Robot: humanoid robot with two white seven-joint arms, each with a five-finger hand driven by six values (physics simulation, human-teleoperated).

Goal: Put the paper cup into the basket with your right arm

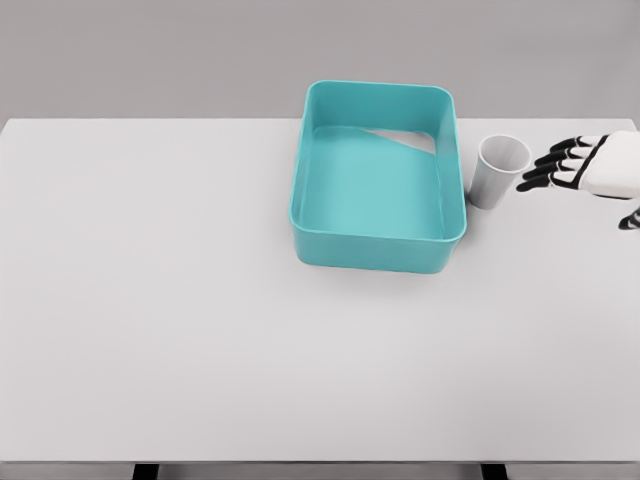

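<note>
While the left arm shows nowhere, the action sits far out toward the right edge of the surface [150, 300]. Farthest from the hand, beyond the cup, is the teal basket [305, 170], open-topped with nothing in it that I can see. Between basket and hand stands the cup [497, 172], upright, mouth up, just beside the basket's right wall, though I can't say whether they touch. Then comes the right hand [575, 165], fingers [540, 178] stretched out and spread toward the cup, tips right by its rim, holding nothing. This looks like the reach, with the grasp not yet made. Next, I'd guess, it must slide in around the cup's side and close without tipping it. Most of the arm is cut off at the frame's edge.
</note>
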